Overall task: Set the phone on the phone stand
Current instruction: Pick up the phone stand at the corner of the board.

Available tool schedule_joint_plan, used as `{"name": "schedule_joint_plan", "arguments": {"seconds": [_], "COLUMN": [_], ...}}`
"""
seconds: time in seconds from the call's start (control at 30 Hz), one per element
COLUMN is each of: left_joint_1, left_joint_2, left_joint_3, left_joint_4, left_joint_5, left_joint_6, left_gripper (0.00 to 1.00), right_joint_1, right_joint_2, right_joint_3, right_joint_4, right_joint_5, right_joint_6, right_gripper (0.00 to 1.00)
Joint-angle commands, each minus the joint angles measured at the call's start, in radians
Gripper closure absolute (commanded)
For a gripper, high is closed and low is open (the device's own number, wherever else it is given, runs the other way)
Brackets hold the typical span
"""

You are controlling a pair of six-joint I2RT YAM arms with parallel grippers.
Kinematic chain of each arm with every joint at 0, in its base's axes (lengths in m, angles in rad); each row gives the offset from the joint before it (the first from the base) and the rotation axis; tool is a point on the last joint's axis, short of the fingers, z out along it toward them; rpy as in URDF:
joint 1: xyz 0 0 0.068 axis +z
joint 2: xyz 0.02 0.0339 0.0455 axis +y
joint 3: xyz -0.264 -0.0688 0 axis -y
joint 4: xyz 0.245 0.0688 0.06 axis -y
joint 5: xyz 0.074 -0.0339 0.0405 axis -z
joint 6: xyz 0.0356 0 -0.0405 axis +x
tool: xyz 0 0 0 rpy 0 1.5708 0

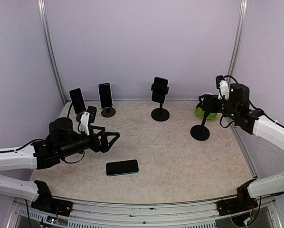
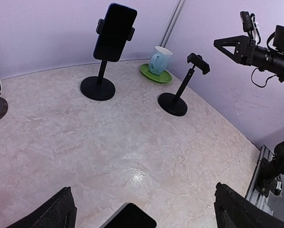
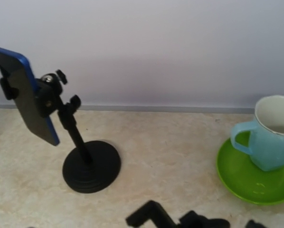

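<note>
Top external view is showing the phone (image 1: 122, 167) lying flat on the table (image 1: 180, 156), near the front edge and close to the left gripper (image 1: 111, 142), whose fingers are standing wide apart and gripping nothing. Over on the right, the right gripper (image 1: 204, 102) is hovering just above the empty phone stand (image 1: 200, 132), its fingers spread wide too and holding nothing. A mug (image 2: 159, 60) is sitting on a green saucer (image 2: 156, 75) just behind that stand.
</note>
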Motion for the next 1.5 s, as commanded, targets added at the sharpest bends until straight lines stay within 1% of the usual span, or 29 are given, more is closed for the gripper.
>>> {"name": "schedule_joint_plan", "arguments": {"seconds": [0.0,0.07,0.2,0.3,0.43,0.57,0.73,0.87,1.03,1.17,1.33,1.47], "left_joint_1": [-0.018,-0.023,-0.03,-0.031,-0.032,-0.04,-0.042,-0.042,-0.042,-0.042,-0.042,-0.042], "left_joint_2": [0.026,0.038,0.065,0.086,0.127,0.154,0.179,0.212,0.241,0.252,0.277,0.304], "left_joint_3": [0.028,0.032,0.042,0.049,0.069,0.09,0.097,0.12,0.145,0.148,0.157,0.171], "left_joint_4": [0.06,0.062,0.067,0.082,0.096,0.1,0.11,0.113,0.119,0.124,0.134,0.146], "left_joint_5": [0.023,0.024,0.03,0.036,0.054,0.063,0.07,0.09,0.103,0.109,0.125,0.141], "left_joint_6": [0.004,0.004,0.003,0.004,0.004,0.008,0.01,0.012,0.018,0.018,0.013,0.011], "left_gripper": [0.01,0.01,0.01,0.01,0.01,0.01,0.01,0.01,0.01,0.01,0.01,0.01], "right_joint_1": [-0.04,-0.054,-0.062,-0.064,-0.069,-0.087,-0.092,-0.092,-0.092,-0.091,-0.091,-0.092], "right_joint_2": [0.003,-0.009,-0.03,-0.003,0.064,0.125,0.162,0.21,0.254,0.251,0.216,0.223], "right_joint_3": [-0.052,-0.086,-0.143,-0.159,-0.123,-0.039,0.052,0.155,0.231,0.274,0.324,0.364], "right_joint_4": [0.041,0.063,0.109,0.122,0.109,0.021,-0.057,-0.151,-0.257,-0.337,-0.424,-0.489], "right_joint_5": [-0.002,-0.044,-0.079,-0.097,-0.119,-0.093,-0.068,-0.092,-0.113,-0.115,-0.133,-0.133], "right_joint_6": [0.02,0.023,-0.01,-0.051,-0.102,-0.158,-0.225,-0.269,-0.291,-0.309,-0.33,-0.351], "right_gripper": [0.08,0.11,0.19,0.22,0.22,0.21,0.19,0.19,0.2,0.2,0.15,0.14]}}
